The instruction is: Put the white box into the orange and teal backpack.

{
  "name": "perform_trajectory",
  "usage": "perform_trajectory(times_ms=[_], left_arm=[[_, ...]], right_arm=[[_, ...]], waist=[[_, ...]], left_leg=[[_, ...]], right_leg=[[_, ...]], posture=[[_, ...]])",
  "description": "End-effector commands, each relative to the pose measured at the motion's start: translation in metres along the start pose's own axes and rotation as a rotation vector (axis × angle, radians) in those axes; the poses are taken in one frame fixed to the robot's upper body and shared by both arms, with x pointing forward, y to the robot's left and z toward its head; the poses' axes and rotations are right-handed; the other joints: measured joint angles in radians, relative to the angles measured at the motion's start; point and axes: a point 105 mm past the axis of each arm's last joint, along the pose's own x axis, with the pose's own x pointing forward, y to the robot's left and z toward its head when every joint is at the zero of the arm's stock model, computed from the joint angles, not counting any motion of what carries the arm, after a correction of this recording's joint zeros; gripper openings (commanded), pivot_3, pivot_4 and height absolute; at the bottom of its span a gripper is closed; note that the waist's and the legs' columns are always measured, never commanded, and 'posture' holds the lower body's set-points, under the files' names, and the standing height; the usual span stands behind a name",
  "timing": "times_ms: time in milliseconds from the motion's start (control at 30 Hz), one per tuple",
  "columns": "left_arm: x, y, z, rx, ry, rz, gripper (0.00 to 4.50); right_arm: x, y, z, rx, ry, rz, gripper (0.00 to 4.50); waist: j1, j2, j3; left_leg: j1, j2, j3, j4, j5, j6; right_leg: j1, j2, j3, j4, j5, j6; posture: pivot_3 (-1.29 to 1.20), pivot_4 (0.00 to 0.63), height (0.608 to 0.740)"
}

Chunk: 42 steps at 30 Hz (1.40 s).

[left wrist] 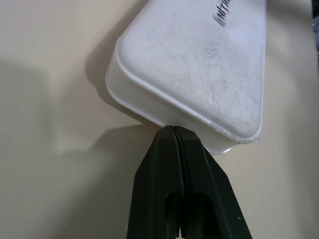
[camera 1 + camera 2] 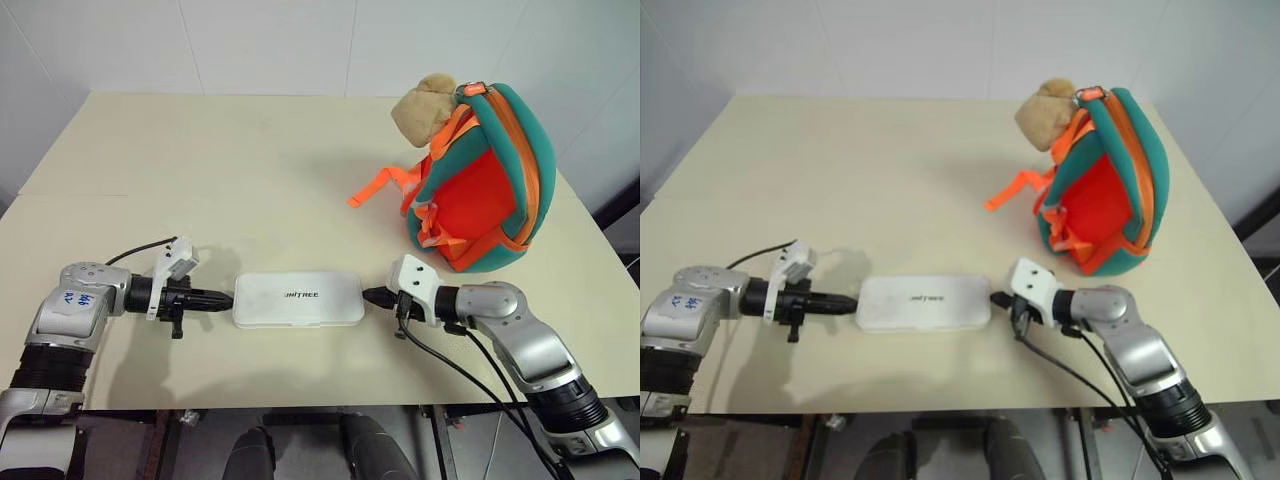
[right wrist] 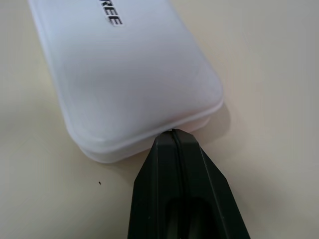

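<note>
Pressing white box (image 2: 298, 299) ends, left tool (image 2: 228, 299), right tool (image 2: 368, 296), both closed

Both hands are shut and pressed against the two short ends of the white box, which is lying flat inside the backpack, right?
Not quite. The white box lies flat on the table, apart from the backpack, as the left eye view shows. The shut left hand and right hand do meet its short ends.

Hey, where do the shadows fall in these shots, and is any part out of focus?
Left eye view: soft shadows lie on the cream table beside the left claw. Left wrist view: the flat white plastic box casts a shadow on its near side; its lettering looks soft. Right wrist view: the right claw at the box edge looks slightly blurred.
</note>
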Motion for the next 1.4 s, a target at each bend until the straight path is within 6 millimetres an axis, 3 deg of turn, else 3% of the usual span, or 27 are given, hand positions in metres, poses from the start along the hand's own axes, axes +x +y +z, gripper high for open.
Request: perform_trajectory(times_ms=[33,200,500,733,833,900,1000,1200,1267,1400], left_arm=[[0.004,-0.011,0.010,0.046,-0.019,-0.062,0.02],[-0.001,0.003,0.009,0.046,-0.038,0.019,0.02],[-0.005,0.009,0.009,0.056,-0.052,0.042,0.02],[-0.020,0.031,0.020,0.116,-0.124,0.208,0.02],[-0.035,0.049,0.031,0.121,-0.184,0.346,0.63],[-0.041,0.054,0.034,-0.007,-0.213,0.356,1.27],[-0.046,0.050,0.048,-0.028,-0.301,0.326,2.20],[-0.049,0.040,0.050,-0.109,-0.350,0.283,4.07],[-0.051,0.038,0.049,-0.142,-0.364,0.270,4.48],[-0.053,0.036,0.046,-0.203,-0.371,0.241,4.48]], right_arm=[[0.002,0.006,0.014,-0.030,-0.052,0.037,0.00],[0.000,0.007,0.013,-0.029,-0.042,0.044,0.00],[-0.005,0.008,0.008,-0.018,-0.016,0.046,0.00],[-0.025,-0.016,0.003,-0.035,0.021,-0.071,0.00],[-0.038,-0.029,0.006,-0.047,0.030,-0.131,0.59],[-0.046,-0.031,0.007,-0.050,0.037,-0.131,1.29],[-0.054,-0.030,0.007,-0.057,0.041,-0.131,2.30],[-0.054,-0.022,0.010,-0.059,0.015,-0.130,4.34],[-0.051,-0.022,0.012,-0.067,-0.003,-0.142,4.50],[-0.041,-0.021,0.014,-0.072,-0.033,-0.153,4.50]], waist=[[0.001,0.000,0.000],[0.001,0.000,0.000],[0.001,0.000,0.000],[0.002,0.000,0.000],[0.003,0.000,0.000],[0.002,0.000,0.000],[0.002,0.000,0.000],[0.000,0.000,0.000],[0.001,0.000,0.000],[0.001,0.000,0.000]], left_leg=[[0.000,0.000,0.000,0.000,0.000,0.000],[0.000,0.000,0.000,0.001,0.000,0.000],[0.000,0.000,0.000,0.000,0.000,0.000],[0.000,0.000,0.000,0.001,0.000,0.000],[0.000,0.000,0.000,0.001,0.000,0.000],[0.000,0.000,0.000,0.001,0.000,0.000],[-0.001,0.000,0.000,0.001,0.000,0.000],[-0.001,0.000,0.000,0.000,-0.002,-0.001],[-0.001,0.000,0.000,0.000,-0.002,-0.001],[-0.001,0.000,0.000,0.001,-0.002,-0.001]], right_leg=[[0.000,0.000,0.000,0.000,0.000,0.000],[0.000,0.000,0.000,0.000,0.000,0.000],[0.000,0.000,0.000,0.000,0.000,0.000],[0.000,0.000,0.000,0.000,0.000,0.000],[0.000,0.000,0.000,0.000,0.000,0.000],[0.000,0.000,0.000,-0.001,0.000,0.000],[0.000,0.000,0.000,-0.001,0.003,0.007],[0.000,0.000,0.000,-0.001,0.001,0.007],[0.000,0.000,0.000,-0.001,0.001,0.007],[0.000,0.000,0.000,0.000,0.001,0.007]], posture=[[0.00,0.150,0.740],[0.00,0.150,0.740],[0.00,0.150,0.740],[0.00,0.150,0.740],[0.00,0.150,0.740],[0.00,0.150,0.740],[0.00,0.150,0.740],[0.00,0.150,0.740],[0.00,0.150,0.740],[0.00,0.150,0.740]])
